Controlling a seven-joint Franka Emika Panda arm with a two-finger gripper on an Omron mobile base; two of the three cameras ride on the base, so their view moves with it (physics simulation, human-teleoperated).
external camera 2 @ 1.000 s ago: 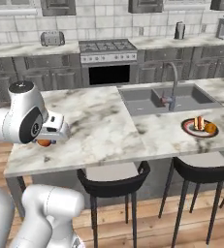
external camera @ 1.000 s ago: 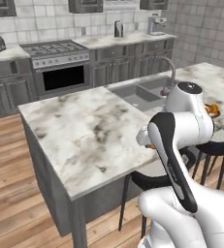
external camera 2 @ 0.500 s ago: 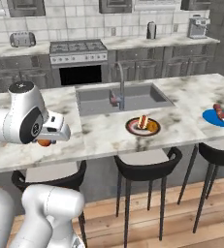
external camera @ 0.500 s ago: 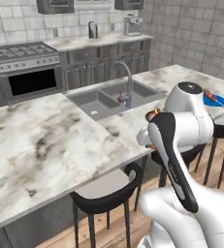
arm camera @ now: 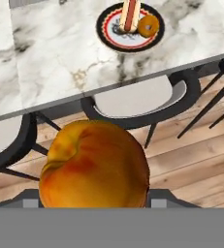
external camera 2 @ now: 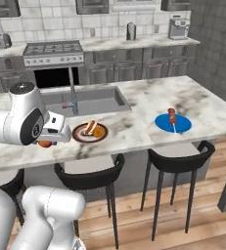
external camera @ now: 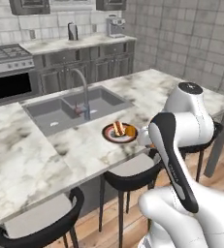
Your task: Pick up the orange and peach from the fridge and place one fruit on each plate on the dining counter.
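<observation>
My gripper [external camera 2: 47, 141] is shut on the peach [arm camera: 94, 164], an orange-red fruit with a yellowish patch that hides the fingertips in the hand view. It hangs off the near edge of the dining counter [external camera 2: 148, 100], over the floor and stools. The orange [arm camera: 148, 25] lies on the dark-rimmed, red-ringed plate [arm camera: 114, 39], beside a bun-like snack. That plate [external camera 2: 80, 135] sits just right of my hand. The blue plate [external camera 2: 179, 125] lies farther right with a sausage [external camera 2: 171, 115] on it. The fridge is out of view.
Dark round stools [external camera 2: 87, 171] [external camera 2: 180, 154] stand under the counter's near edge. An inset sink [external camera 2: 92, 100] with a tap [external camera 2: 73, 93] sits behind the red-ringed plate. A wall counter with a stove [external camera 2: 53, 49] runs along the back.
The whole scene has slid left as the base drives right along the island; both plates have come closer into view. The peach stays in the gripper.
</observation>
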